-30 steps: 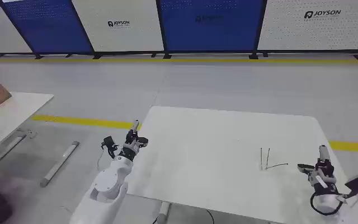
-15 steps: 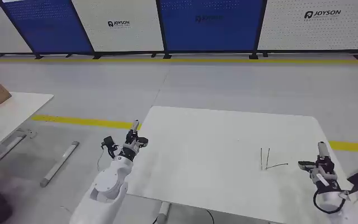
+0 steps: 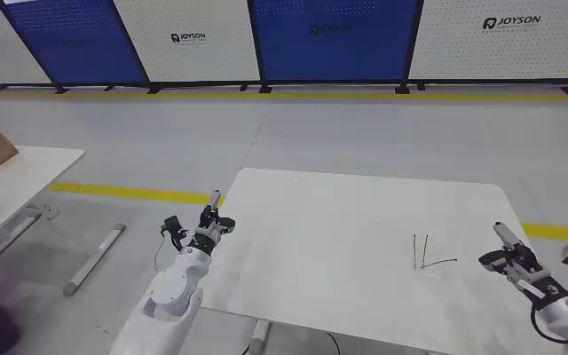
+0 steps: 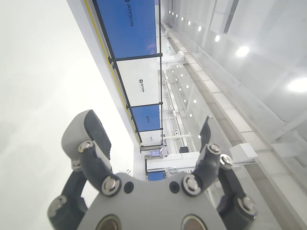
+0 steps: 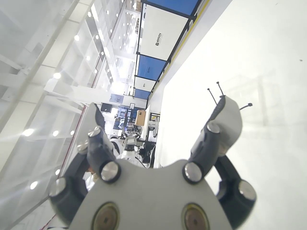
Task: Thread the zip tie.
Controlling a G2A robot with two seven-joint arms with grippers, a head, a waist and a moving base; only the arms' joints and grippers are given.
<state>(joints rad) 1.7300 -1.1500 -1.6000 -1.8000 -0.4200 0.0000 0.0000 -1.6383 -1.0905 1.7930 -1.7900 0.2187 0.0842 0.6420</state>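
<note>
Zip ties, three thin black plastic strips [image 3: 426, 250], are being shown lying flat on the white rectangular desk [image 3: 337, 222], toward 3 o'clock from its middle. Two of them are being seen side by side, close but apart, along the 12-to-6 o'clock line. The third is being seen angled from their 6 o'clock ends toward 3 o'clock; whether it is touching them cannot be told. Each is being left as an open, unthreaded strip.

The right claw [image 3: 493, 246] is being held over the desk near its 3 o'clock edge, at 3 o'clock from the ties and apart from them, with its fingers being kept spread wide and empty. In the right wrist view this claw [image 5: 159, 104] is being shown parted, and the small square heads of the zip ties [image 5: 217, 82] are being seen on the desk [image 5: 263, 48] just past one grey fingertip [image 5: 230, 116].

The left claw [image 3: 219, 211] is being held at the desk's 9 o'clock edge, well apart from the ties. In the left wrist view this claw [image 4: 151, 123] is being shown gaping, clamped on nothing, beside the desk [image 4: 36, 72].

Blue and white perforated wall panels [image 3: 333, 35] are being seen standing at 12 o'clock beyond the desk, and a yellow floor line [image 3: 133, 192] is being seen at 9 o'clock.
</note>
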